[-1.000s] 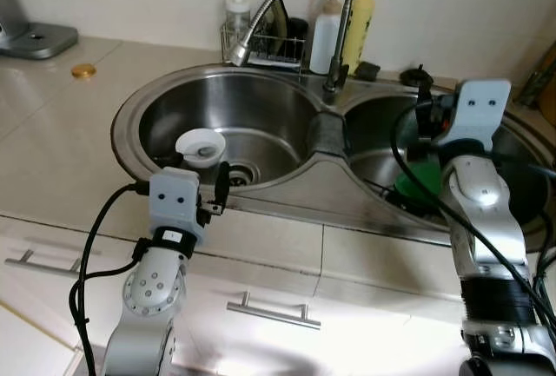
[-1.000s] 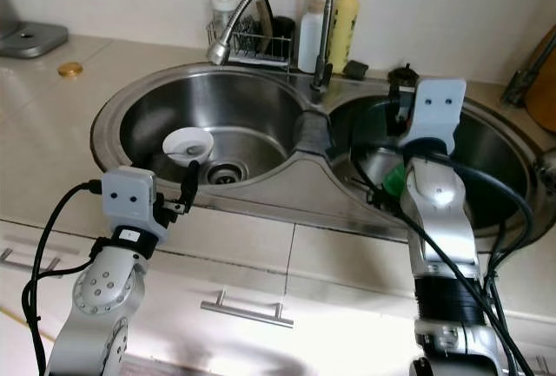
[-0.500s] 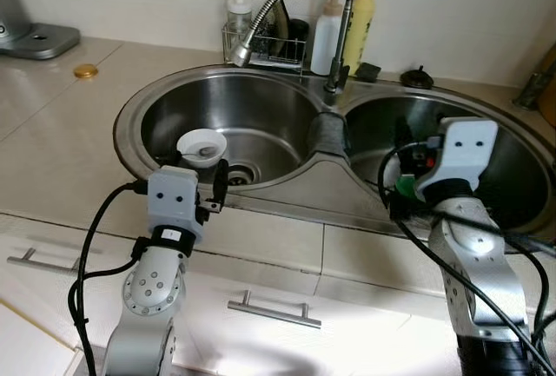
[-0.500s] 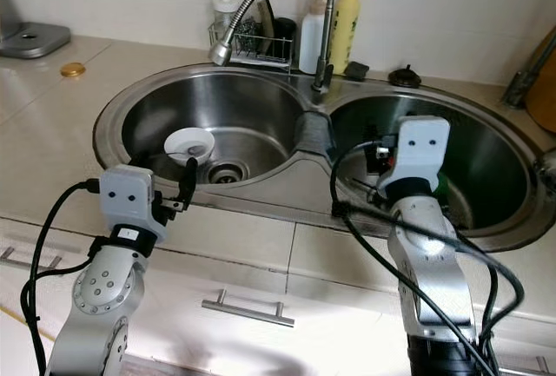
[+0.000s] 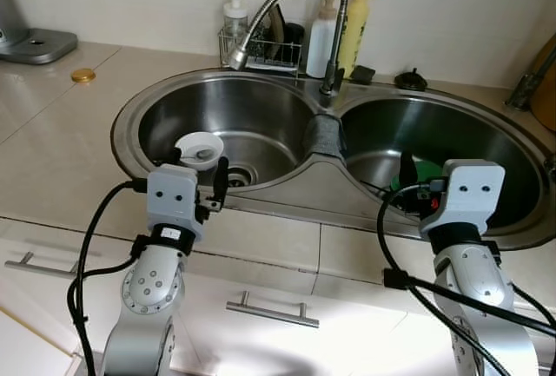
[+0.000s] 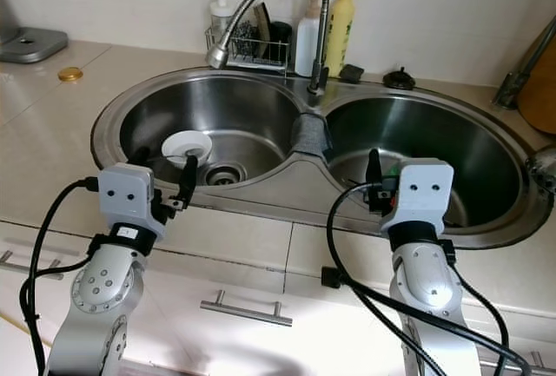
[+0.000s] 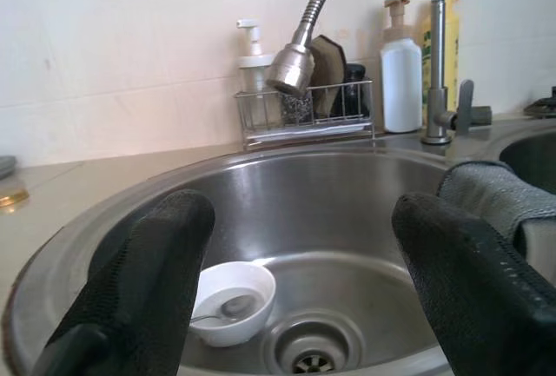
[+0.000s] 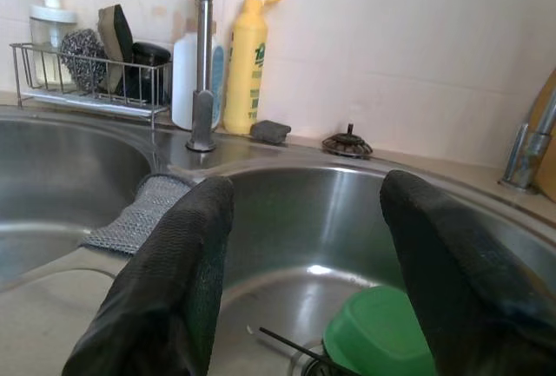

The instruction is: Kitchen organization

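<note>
**Two dishes waiting in a double sink, both grippers empty**

A white bowl with a small metal spoon lying in it is seen on the floor of the left basin, just beside the drain, at about ten o'clock from it. A green bowl rests at the bottom of the right basin, with a thin dark stick just beside it. A grey cloth is draped over the divider between the basins.

The left gripper is held at the near rim of the left basin, its fingers spread wide with nothing between them; the white bowl lies ahead of it, toward twelve o'clock. The right gripper is poised at the near rim of the right basin, likewise spread and empty.

The white bowl is judged light, rigid and probably ceramic, so breakable and slippery if wet. It would best be taken at the rim, one finger inside and one outside, away from the loose spoon, which could slide out if tilted. The green bowl looks like plastic: light, slightly yielding, less fragile, also best pinched at the rim.
</note>
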### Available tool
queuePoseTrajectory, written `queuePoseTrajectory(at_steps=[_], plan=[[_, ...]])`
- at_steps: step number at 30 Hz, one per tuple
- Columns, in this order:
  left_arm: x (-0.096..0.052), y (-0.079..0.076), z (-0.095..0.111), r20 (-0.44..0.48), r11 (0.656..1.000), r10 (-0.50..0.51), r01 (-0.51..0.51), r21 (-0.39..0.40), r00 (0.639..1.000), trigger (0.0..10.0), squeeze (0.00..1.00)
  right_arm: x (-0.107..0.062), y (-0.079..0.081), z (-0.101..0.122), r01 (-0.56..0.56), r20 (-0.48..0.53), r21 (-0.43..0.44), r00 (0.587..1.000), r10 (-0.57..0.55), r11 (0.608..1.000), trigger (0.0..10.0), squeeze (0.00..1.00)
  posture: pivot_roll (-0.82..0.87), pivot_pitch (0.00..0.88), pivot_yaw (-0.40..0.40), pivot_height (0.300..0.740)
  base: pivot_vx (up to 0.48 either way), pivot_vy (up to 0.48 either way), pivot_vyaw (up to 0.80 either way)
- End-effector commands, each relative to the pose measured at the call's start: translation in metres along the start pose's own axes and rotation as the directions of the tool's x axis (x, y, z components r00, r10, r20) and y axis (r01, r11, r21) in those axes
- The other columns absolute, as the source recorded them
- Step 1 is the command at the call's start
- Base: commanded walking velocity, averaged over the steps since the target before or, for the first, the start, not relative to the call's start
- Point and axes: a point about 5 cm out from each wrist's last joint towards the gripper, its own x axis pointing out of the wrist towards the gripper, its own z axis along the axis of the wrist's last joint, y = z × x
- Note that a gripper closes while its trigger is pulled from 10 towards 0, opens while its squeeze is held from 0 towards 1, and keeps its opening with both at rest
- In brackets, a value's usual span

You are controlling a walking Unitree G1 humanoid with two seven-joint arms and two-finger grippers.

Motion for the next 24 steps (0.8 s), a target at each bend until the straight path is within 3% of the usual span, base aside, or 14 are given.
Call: queuePoseTrajectory(at_steps=[1, 12, 24], plan=[[0.000, 0.002, 0.003, 0.011, 1.000, 0.001, -0.001, 0.008, 1.000, 10.0, 0.00, -0.003, -0.002, 0.002, 0.009, 0.001, -0.022, 1.000, -0.009, 1.000, 10.0, 0.00, 0.09, 0.000, -0.064, 0.740, 0.000, 0.000, 0.00], [-0.031, 0.015, 0.006, -0.054, 0.998, -0.009, 0.013, 0.064, 0.999, 10.0, 0.00, -0.025, -0.006, -0.002, -0.007, -0.045, -0.104, 0.999, 0.002, 0.995, 10.0, 0.00, 0.11, 0.000, -0.072, 0.740, 0.000, 0.000, 0.00], [-0.027, 0.011, 0.006, -0.061, 0.994, -0.005, 0.011, 0.104, 0.998, 10.0, 0.00, -0.033, -0.002, -0.001, -0.043, -0.044, -0.182, 0.998, 0.036, 0.982, 10.0, 0.00, 0.11, 0.000, -0.072, 0.740, 0.000, 0.000, 0.00]])
